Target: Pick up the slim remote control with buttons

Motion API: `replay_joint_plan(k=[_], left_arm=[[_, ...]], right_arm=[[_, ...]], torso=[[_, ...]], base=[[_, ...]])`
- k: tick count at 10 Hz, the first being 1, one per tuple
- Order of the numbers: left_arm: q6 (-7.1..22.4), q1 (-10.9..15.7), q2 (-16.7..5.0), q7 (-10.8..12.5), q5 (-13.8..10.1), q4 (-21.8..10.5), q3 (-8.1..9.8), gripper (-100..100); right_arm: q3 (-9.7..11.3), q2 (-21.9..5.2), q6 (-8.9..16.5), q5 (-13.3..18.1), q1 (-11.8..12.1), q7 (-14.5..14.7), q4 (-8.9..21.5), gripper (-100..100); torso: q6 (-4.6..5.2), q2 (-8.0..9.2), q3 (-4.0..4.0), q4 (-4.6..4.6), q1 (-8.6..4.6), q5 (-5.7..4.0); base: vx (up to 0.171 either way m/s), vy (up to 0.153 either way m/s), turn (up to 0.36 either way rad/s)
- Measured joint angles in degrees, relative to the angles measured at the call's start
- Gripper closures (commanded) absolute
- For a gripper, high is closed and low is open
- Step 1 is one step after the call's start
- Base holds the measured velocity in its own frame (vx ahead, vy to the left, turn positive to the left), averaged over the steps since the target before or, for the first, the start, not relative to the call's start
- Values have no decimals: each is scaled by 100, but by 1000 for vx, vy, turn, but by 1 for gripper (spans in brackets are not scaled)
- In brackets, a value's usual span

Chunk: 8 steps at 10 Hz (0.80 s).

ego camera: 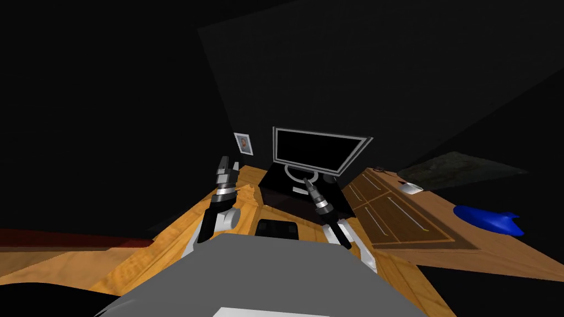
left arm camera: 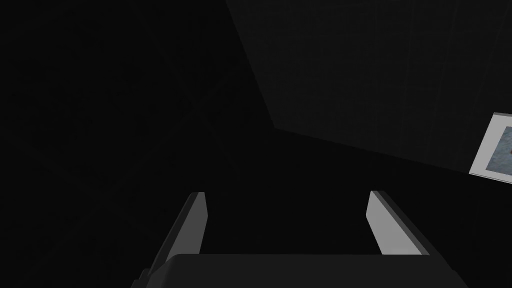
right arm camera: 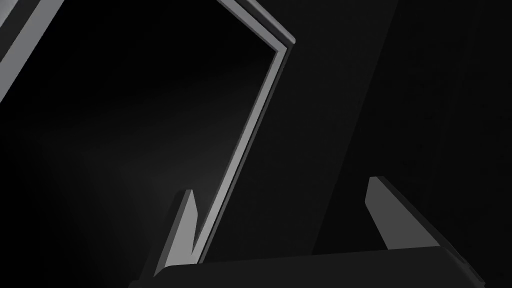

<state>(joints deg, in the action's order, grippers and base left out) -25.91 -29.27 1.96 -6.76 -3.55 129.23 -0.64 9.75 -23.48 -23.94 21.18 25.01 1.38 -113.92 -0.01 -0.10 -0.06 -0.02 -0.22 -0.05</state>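
A small, flat, light grey object lies on the wooden surface far to my right, beside a dark mat; I cannot tell whether it is the remote. A tiny dark item sits just beyond it. My right gripper hangs over the dark stand, pointing at the grey-framed screen. Its fingers stand open and empty, with the screen's frame edge close ahead. My left gripper is raised left of the stand, open, with nothing between its fingers.
The room is dim. A brown panelled unit stretches along the right of the stand. A blue object and a dark mat lie further right. A small framed picture leans at the wall left of the screen.
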Motion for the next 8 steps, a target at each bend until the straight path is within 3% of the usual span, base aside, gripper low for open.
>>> replay_joint_plan(k=[5, 8], left_arm=[[0, -1, 0, 0, 0, 0, 1, 0], [0, 0, 0, 0, 0, 0, 0, 0]], right_arm=[[264, -467, 118, 790, -39, 34, 718, -100], [529, -869, 354, 1312, -132, -56, 1039, -100]], torso=[[5, 0, 0, 0, 6, 1], [0, 1, 1, 1, 5, 1]], base=[[2, -41, 222], [-4, -42, 204]])
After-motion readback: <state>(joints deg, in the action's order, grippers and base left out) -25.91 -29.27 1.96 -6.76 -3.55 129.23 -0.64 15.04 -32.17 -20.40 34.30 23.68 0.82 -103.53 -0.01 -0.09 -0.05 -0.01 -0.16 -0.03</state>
